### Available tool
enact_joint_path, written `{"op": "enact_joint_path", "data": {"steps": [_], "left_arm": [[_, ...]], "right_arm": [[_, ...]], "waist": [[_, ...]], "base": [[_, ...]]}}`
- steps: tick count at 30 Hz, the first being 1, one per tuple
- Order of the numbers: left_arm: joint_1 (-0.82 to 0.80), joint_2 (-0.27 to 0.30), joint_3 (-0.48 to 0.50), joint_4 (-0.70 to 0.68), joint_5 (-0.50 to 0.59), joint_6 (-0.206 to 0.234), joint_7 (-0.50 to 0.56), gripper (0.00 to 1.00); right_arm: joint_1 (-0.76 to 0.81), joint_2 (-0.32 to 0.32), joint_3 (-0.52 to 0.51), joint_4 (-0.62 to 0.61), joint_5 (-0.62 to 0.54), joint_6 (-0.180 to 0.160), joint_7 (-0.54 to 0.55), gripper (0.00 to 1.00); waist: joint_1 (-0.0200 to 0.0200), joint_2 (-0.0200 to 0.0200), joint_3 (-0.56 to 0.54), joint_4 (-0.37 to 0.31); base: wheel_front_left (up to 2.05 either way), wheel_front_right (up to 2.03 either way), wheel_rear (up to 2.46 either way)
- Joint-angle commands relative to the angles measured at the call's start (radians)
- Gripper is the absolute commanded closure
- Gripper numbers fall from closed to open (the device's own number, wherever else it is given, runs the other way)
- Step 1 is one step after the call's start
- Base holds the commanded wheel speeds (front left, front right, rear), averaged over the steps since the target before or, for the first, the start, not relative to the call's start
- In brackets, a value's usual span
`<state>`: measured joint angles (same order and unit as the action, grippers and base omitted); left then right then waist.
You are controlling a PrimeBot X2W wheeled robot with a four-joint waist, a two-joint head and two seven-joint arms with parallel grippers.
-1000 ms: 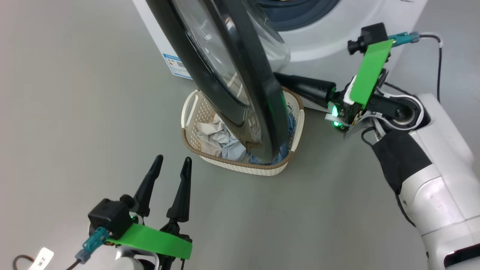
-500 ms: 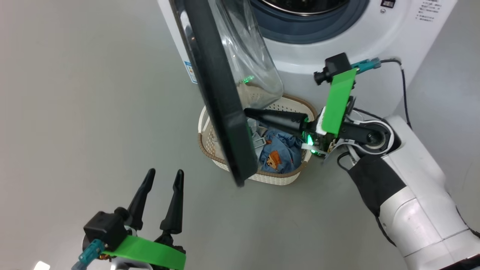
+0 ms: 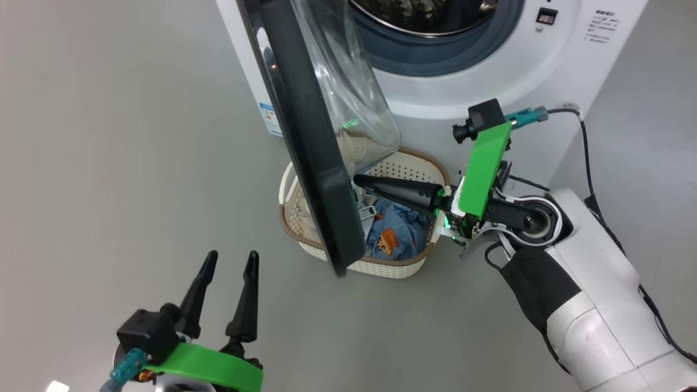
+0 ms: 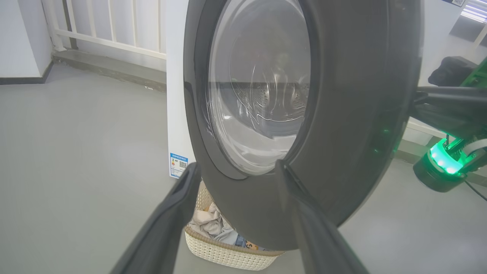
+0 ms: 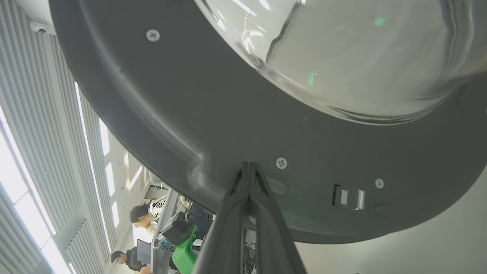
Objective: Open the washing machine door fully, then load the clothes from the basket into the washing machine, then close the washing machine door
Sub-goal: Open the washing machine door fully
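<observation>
The washing machine [image 3: 490,92] stands at the top of the head view with its drum showing. The washing machine door [image 3: 305,136] hangs partly open, edge-on, its glass bowl [image 3: 348,92] facing the machine. My right gripper [image 3: 356,179] is shut, tips pressed against the door's inner face [image 5: 190,114] near a screw. Below the door sits the basket [image 3: 381,267], holding the blue clothes with orange prints [image 3: 392,237] and a pale garment [image 4: 209,224]. My left gripper [image 3: 231,258] is open and holds nothing, low at the left, short of the door's outer face [image 4: 342,114].
Grey floor spreads left of and in front of the machine. A blue label sticker [image 3: 269,117] is on the machine's side. The door's latch [image 5: 350,198] sits right of my right fingertips. Two people [image 5: 139,217] sit in the background of the right wrist view.
The head camera has shifted. The door has swung further from the machine with my shut right gripper against its inner face, uncovering the blue garment. The left gripper stays open.
</observation>
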<state>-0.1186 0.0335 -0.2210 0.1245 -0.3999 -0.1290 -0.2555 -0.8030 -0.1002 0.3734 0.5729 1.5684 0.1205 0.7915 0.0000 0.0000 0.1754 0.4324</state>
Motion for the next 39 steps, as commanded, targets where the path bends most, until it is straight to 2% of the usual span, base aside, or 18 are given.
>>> {"op": "enact_joint_path", "data": {"steps": [1, 3, 26, 39], "left_arm": [[-0.01, 0.017, 0.042, -0.013, 0.002, -0.001, -0.006, 0.0], [-0.008, 0.017, 0.049, -0.01, -0.001, -0.001, -0.006, 0.0], [0.08, 0.036, 0.142, -0.023, 0.009, -0.002, -0.006, 0.0], [0.123, 0.038, 0.187, -0.038, 0.015, -0.002, -0.006, 0.0]], "right_arm": [[0.02, 0.015, 0.002, -0.038, -0.008, 0.01, -0.015, 0.48], [0.037, 0.006, 0.0, -0.045, -0.019, 0.01, -0.036, 0.01], [0.355, -0.169, 0.004, -0.109, -0.078, 0.01, -0.211, 0.0], [0.517, -0.295, 0.038, -0.146, -0.147, 0.01, -0.387, 0.0]], "waist": [[0.0, 0.0, -0.016, -0.021], [0.0, 0.0, -0.025, -0.036], [0.0, 0.0, -0.101, -0.19], [0.0, 0.0, -0.128, -0.255]], "base": [[0.0, 0.0, 0.0], [0.0, 0.0, 0.0], [0.0, 0.0, 0.0], [0.0, 0.0, 0.0]]}}
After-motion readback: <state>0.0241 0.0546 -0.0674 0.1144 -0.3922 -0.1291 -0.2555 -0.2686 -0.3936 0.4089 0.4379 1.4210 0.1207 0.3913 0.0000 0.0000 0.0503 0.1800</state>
